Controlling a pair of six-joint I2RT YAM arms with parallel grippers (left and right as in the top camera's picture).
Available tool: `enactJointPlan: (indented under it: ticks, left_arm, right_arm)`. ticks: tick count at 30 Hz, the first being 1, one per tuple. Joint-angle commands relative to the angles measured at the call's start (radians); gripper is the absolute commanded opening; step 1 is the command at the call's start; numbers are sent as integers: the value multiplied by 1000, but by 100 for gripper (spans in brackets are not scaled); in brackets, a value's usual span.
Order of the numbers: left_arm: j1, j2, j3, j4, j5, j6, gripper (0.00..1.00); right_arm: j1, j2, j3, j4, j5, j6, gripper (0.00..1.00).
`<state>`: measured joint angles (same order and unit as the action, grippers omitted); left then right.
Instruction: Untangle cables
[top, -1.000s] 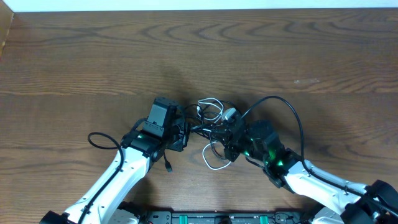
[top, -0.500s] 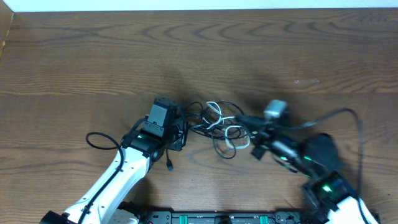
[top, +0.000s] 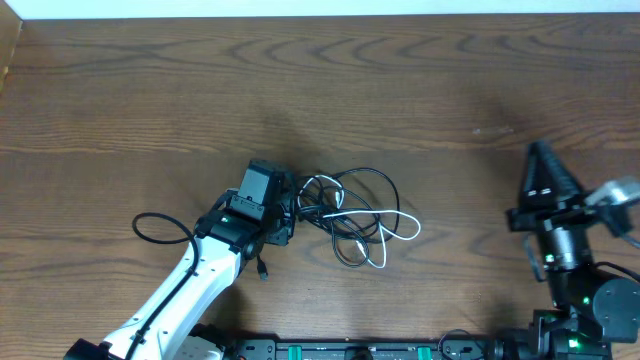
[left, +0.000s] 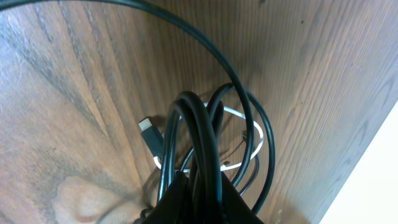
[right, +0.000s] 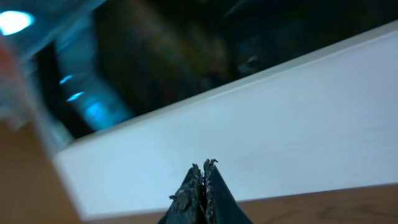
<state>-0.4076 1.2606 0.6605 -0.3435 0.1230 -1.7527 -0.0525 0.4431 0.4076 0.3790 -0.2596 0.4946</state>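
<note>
At tabletop (top: 150, 100) centre: clamps cables (top: 360, 215) in left tool (top: 292, 212), bunch lying long-axis left-right; holds right tool (top: 538, 152) closed, empty, well apart.

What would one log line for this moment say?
left claw: shut on thin black cables | right claw: shut, empty, apart from cables | cables: looped together on brown wooden table

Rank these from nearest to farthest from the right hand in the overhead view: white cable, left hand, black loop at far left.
From the right hand:
1. White cable, mid-table, reaching farthest right.
2. Left hand, left of it, gripping black cables.
3. Black loop, far left beside the left arm.
</note>
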Motion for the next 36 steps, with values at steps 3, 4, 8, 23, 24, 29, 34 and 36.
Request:
enactJointPlan:
  ticks: [3, 4, 8, 23, 24, 29, 34, 36]
  left_arm:
    - [0, 8, 24, -5, -46, -1, 13]
    - [0, 8, 24, -4, -46, -3, 13]
    - [0, 8, 24, 8, -45, -3, 13]
    - [0, 8, 24, 8, -45, -3, 13]
    - [0, 8, 24, 8, -45, -3, 13]
    - [0, 8, 24, 8, -45, -2, 13]
    - [0, 8, 24, 8, -45, -3, 13]
    - [0, 8, 24, 8, -45, -3, 13]
  right_arm:
    - [-66, 43, 4, 22, -175, 76, 3]
    - [-62, 62, 4, 21, -259, 74, 8]
    - [-23, 158, 4, 20, -555, -1, 31]
    - [272, 552, 4, -33, -789, -67, 39]
    - [284, 573, 4, -37, -785, -113, 45]
    - [296, 677, 4, -78, -555, -232, 52]
    - [297, 751, 4, -114, -480, -296, 53]
    - [298, 774, 4, -135, -480, -330, 53]
